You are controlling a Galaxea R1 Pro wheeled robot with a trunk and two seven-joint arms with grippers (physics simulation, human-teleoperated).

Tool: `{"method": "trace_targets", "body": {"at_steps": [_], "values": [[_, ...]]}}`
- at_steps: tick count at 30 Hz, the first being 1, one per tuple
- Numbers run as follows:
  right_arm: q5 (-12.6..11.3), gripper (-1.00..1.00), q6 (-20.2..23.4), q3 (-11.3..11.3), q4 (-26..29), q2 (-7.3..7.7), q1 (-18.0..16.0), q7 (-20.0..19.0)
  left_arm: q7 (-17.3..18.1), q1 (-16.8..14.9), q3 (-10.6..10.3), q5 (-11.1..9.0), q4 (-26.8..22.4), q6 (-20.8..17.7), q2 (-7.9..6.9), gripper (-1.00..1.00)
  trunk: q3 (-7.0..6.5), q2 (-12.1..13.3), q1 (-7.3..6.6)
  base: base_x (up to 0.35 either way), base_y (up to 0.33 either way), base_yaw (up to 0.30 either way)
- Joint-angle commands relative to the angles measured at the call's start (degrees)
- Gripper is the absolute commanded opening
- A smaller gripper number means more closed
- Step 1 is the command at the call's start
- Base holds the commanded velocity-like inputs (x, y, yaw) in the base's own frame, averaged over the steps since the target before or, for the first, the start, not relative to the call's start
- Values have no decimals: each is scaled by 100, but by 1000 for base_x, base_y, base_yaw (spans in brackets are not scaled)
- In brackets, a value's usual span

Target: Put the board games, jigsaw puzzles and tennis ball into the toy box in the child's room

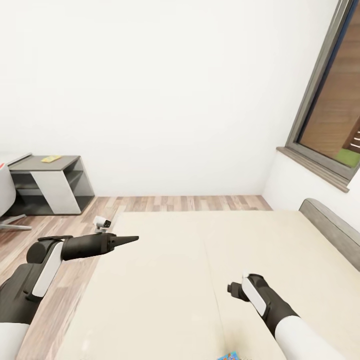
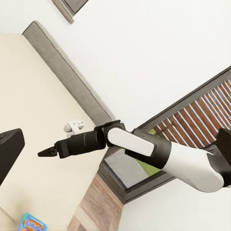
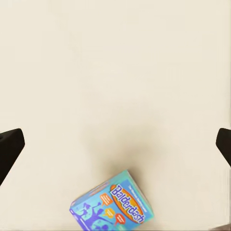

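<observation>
Right claw wide open, empty, above the bed, lining up on Balderdash box; left claw wide open, parked

From the head we look forward and down across the bed toward the white wall. Our right wrist camera faces straight down at the mattress from fairly near, the light-blue board game lying on it. Our left wrist camera looks sideways over the same bed to the window, sharing that box.
</observation>
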State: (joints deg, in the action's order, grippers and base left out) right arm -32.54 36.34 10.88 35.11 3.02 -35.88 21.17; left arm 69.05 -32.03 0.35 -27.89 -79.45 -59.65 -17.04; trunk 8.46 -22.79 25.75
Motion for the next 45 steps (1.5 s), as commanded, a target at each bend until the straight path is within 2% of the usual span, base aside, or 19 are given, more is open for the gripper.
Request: {"method": "trace_targets", "body": {"at_steps": [1, 24, 30, 36, 45], "values": [[-60, 100, 12, 43, -13, 10, -6, 53, 11, -5, -1, -6, -1, -35, -1, 100, 22, -13, 3, 0, 0, 0], [-59, 100, -184, 61, -200, 3, -1, 45, 10, -5, -16, 23, 77, -35, -10, 100, 236, -13, 3, 0, 0, 0], [-53, 100, -242, 56, -487, -36, -5, 45, -2, -5, -123, 48, 87, -35, 34, 100, 292, -13, 3, 0, 0, 0], [-51, 100, -308, 55, -589, -42, -6, 45, -40, -5, -325, 51, 87, -35, 46, 100, 348, -13, 3, 0, 0, 0], [-51, 100, -326, 49, -608, 8, -5, 45, -49, -5, -370, 55, 87, -35, 47, 100, 432, -13, 3, 0, 0, 0]]}}
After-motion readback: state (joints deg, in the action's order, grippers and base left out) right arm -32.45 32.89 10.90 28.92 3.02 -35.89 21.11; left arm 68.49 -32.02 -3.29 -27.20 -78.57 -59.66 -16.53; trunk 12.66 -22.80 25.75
